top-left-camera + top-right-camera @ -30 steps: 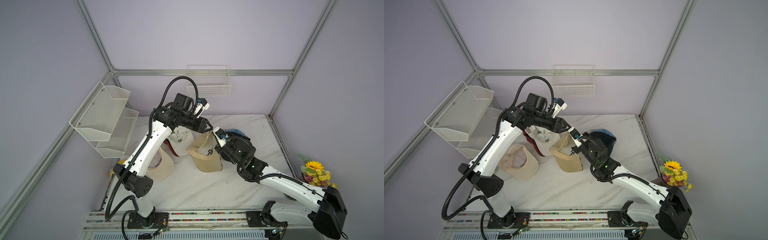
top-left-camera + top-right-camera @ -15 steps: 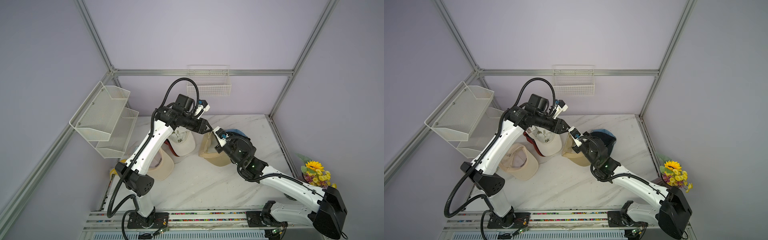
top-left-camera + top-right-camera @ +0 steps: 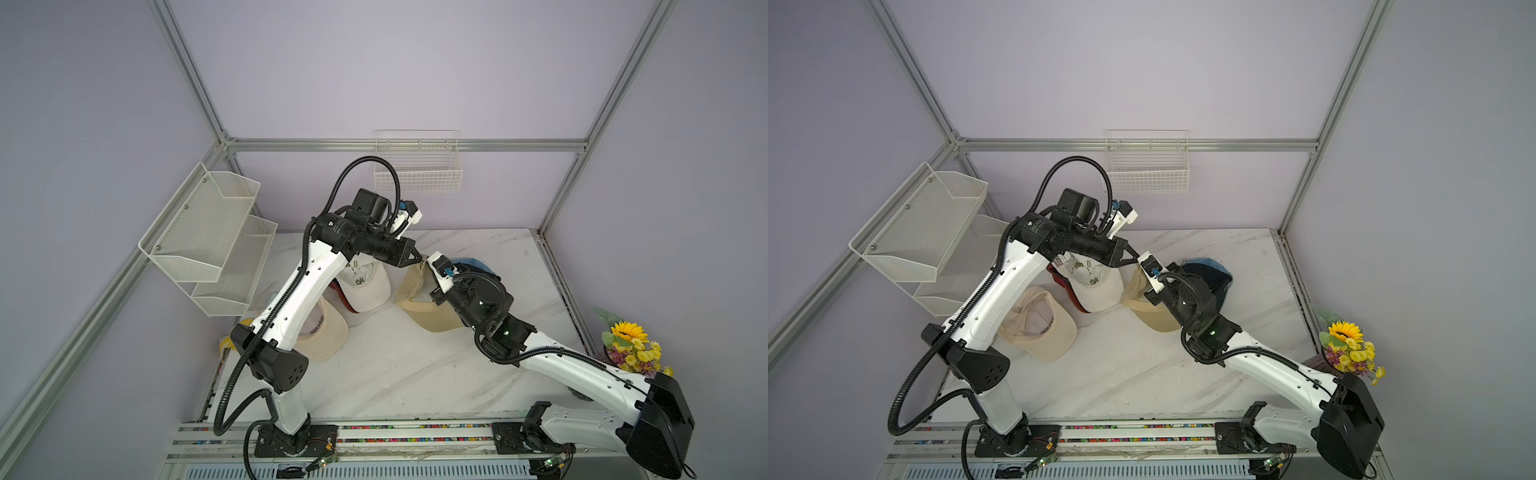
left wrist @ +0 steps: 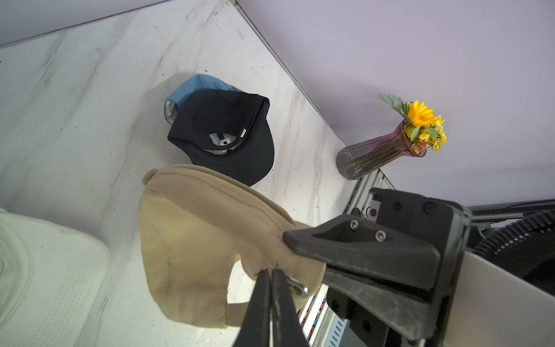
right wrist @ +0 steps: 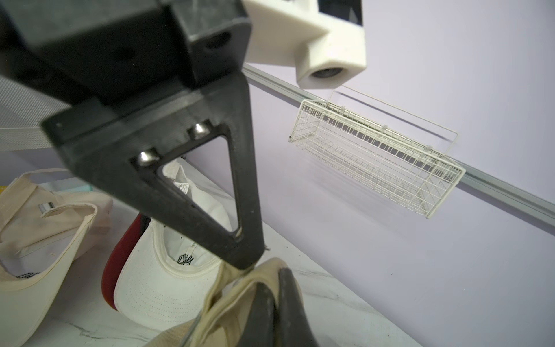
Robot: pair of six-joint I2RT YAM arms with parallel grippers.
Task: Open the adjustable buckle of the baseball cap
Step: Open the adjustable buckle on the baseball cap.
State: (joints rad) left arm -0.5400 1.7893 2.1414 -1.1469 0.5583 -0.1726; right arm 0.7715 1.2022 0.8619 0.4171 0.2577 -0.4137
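The tan baseball cap (image 3: 419, 301) is held up off the marble table (image 3: 395, 374) between both arms, its brim resting low. In the left wrist view my left gripper (image 4: 271, 272) is shut, its tips pinching the cap's back strap right beside the metal buckle (image 4: 298, 289). My right gripper (image 5: 277, 281) is shut on the cap's rear band a little further along; its black fingers (image 4: 360, 243) clamp the fabric. In both top views the two grippers meet at the cap's raised back edge, and the buckle itself is hidden there.
A white cap (image 3: 365, 286) lies on a red one (image 3: 343, 301) just left of the tan cap, with a cream cap (image 3: 322, 332) nearer the front. A black cap (image 4: 222, 132) on a blue one (image 4: 195, 87) sits behind. A flower vase (image 3: 627, 345) stands right; mesh shelves (image 3: 208, 232) and a wire basket (image 3: 417, 166) hang on the walls.
The tan cap has swung to the right while held up. My left gripper was already at its back edge and has closed on the strap. The right grip is unchanged.
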